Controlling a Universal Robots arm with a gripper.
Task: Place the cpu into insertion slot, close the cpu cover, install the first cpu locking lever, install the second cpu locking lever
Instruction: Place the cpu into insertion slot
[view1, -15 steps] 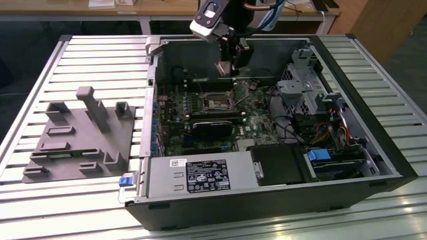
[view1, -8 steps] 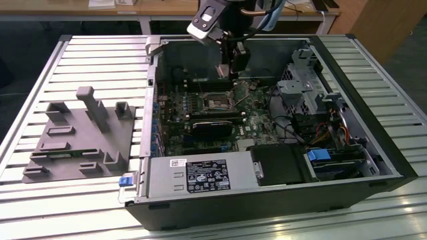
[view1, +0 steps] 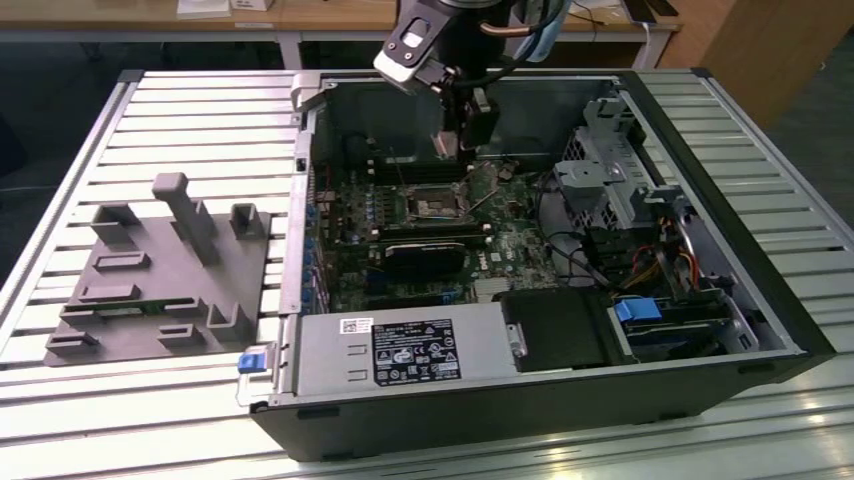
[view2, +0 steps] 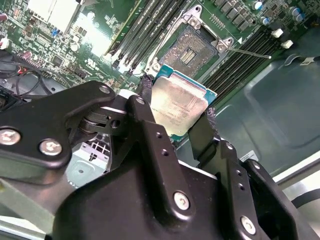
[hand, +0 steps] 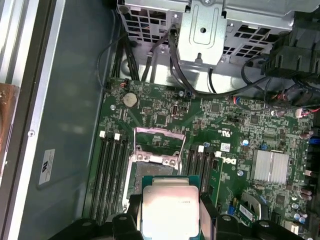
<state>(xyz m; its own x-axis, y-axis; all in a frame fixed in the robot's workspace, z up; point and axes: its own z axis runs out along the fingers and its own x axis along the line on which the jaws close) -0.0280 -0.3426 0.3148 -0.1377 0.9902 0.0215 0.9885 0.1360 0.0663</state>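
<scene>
My gripper (view1: 461, 150) hangs inside the open computer case (view1: 534, 400), shut on the cpu (view2: 177, 107), a pale silvery square chip clamped between the black fingers (view2: 147, 97). The chip (hand: 170, 205) hovers a little above the board, beside the insertion slot (view2: 192, 47), not in it. The slot (view1: 437, 205) has a metal rim and a dark centre and lies uncovered. Its silvery cpu cover (hand: 159, 159) is swung up, open. A thin locking lever (view2: 247, 52) sticks out beside the slot.
Long memory slots (view2: 150, 35) flank the socket. A black card (view1: 427, 255), a power supply (view1: 400, 350) and a metal drive cage (view1: 601, 180) with cables crowd the case. A grey fixture plate (view1: 160, 270) lies on the slatted table at the exterior view's left.
</scene>
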